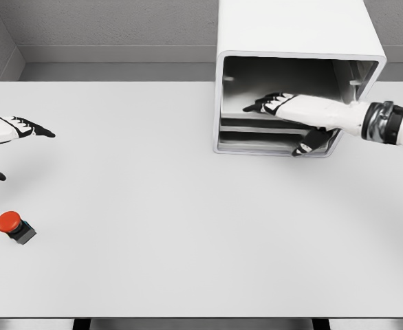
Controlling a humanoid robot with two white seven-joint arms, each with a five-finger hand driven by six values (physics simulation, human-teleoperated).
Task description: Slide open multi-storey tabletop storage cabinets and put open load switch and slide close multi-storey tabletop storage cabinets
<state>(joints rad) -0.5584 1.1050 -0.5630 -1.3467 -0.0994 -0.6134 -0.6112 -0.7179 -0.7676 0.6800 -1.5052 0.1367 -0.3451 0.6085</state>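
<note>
Objects: one cabinet (294, 41), one red switch (14, 226), two hands.

Count on or above the table: four items.
One white storage cabinet (298, 31), one red-capped load switch (14, 226), two robot hands: left hand (19, 128), right hand (284, 106). One white table (153, 227) beneath.

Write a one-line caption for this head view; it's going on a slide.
Right hand reaches into the open white cabinet while the red-button switch waits on the table near the left hand.
</note>
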